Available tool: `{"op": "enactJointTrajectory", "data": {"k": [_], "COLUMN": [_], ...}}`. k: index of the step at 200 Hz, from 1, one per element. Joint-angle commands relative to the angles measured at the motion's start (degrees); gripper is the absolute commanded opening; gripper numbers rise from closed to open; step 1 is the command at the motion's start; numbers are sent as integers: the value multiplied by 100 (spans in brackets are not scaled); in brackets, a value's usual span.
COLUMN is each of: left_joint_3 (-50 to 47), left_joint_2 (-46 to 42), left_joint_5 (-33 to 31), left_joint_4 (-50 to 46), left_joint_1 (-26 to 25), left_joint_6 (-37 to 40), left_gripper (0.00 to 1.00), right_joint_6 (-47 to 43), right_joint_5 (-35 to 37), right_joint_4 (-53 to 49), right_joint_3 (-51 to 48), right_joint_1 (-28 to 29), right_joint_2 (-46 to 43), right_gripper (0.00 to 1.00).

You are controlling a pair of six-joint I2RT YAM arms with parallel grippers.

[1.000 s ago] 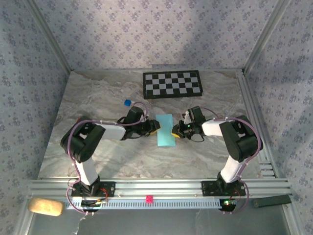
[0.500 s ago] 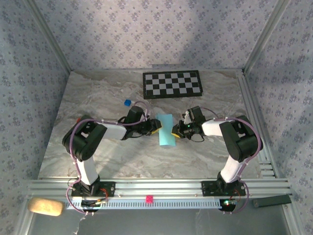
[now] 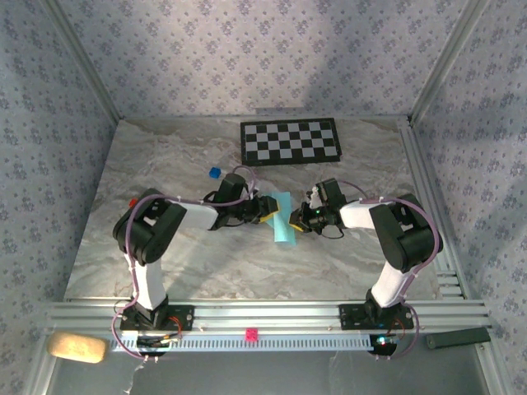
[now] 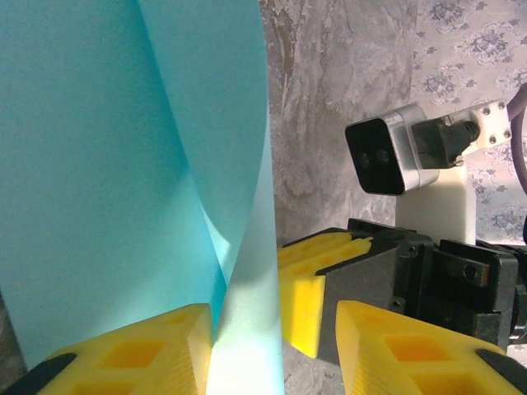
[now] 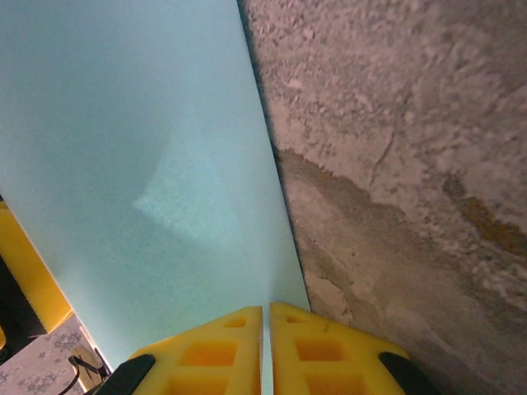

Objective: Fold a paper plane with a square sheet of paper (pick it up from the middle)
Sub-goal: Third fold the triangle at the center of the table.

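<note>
Right gripper [image 5: 265, 333] clamped on the paper's edge, left gripper [image 4: 272, 354] loose about a raised fold.

My right jaws were pressed together on the near edge of the square sheet of paper [image 5: 140, 156]. My left jaws stood apart with a curled flap between them. One yellow finger [image 4: 123, 354] sat against the flap, but I could not tell if it touched. Both wrist views cut off the sheet's far edges, and from above the two grippers covered its sides. A second before, the sheet lay flat as a broad rectangle. Now it showed from above as a slim band [image 3: 282, 224] at the table's [image 3: 165, 156] middle, and my left arm had reached further toward 3 o'clock. Its long axis ran from 12 to 6 o'clock, well short of the checkerboard [image 3: 289, 141] at 12.
</note>
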Motion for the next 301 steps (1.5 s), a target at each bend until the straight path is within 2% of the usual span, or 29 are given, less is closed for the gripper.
{"op": "enactJointTrajectory", "data": {"k": [1,36,65,90,142,176,233,278,288,301], "left_joint_3": [229,548,724,619,393,481,618,608,654,717], "left_joint_2": [104,108,124,97,-100,-107,-234,-421,-448,-467], "left_joint_5": [104,-165,-138,-157,-624,-729,-668,-475,-459,-401], "left_joint_4": [34,-712,-1017,-1260,-1704,-2006,-2366,-2413,-2602,-2850], "left_joint_1": [47,98,113,102,96,109,109,123,143,180], "left_joint_6": [365,931,1007,885,839,882,921,728,708,699], "left_gripper": [45,46,44,39,26,15,8,7,6,5], "right_joint_6": [-52,-72,-65,-45,-26,-20,-74,-438,-588,-792], "right_joint_5": [325,311,312,290,256,184,154,273,296,469], "right_joint_4": [-577,-582,-578,-567,-516,-404,-266,-464,-490,-547], "right_joint_3": [-110,-114,-121,-111,-124,-165,-270,-305,-326,-375], "right_joint_1": [22,15,3,2,15,14,12,28,65,176], "right_joint_2": [101,90,99,79,-70,-200,-583,-1142,-1327,-1629], "right_gripper": [13,13,13,13,14,16,20,29,35,49]}}
